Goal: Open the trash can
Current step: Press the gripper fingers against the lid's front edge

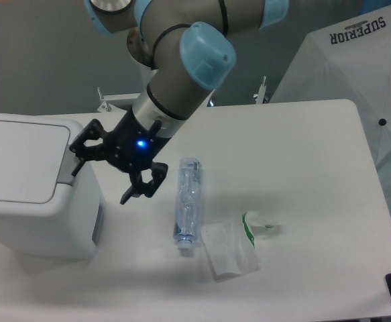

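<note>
1. The trash can [31, 194] is seen at the left edge of the table [316, 168], its flat white lid closed and its grey push tab [68, 165] on the side toward the arm.
2. The gripper [109, 176] is pictured just beside the can's right wall, level with the tab, its fingers spread apart and nothing held between them.
3. A clear plastic bottle [186, 204] is shown lying near the table's middle, cap toward the front edge.
4. A crumpled wrapper [232, 247] is seen touching the bottle's cap end.
</note>
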Controlling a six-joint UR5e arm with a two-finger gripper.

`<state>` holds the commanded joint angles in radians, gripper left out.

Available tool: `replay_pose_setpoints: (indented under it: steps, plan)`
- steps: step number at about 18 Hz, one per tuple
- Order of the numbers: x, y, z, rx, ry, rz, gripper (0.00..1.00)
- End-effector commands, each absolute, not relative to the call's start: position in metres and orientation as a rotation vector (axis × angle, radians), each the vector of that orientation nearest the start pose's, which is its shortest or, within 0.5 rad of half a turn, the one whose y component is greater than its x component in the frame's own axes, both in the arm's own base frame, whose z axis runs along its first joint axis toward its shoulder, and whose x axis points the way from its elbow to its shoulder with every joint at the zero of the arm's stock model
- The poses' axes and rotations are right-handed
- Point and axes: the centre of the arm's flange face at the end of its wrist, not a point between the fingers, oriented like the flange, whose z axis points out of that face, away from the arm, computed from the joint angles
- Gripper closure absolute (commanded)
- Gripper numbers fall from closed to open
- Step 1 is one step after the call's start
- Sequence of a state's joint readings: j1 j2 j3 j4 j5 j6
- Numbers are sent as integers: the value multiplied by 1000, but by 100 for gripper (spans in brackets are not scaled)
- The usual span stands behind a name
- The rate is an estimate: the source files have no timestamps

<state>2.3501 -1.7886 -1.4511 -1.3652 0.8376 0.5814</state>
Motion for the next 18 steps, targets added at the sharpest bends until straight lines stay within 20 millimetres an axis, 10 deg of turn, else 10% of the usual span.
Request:
replay_pose_setpoints:
  steps: [18]
  plan:
    - [-261, 549, 454, -2521, -198, -657, 0]
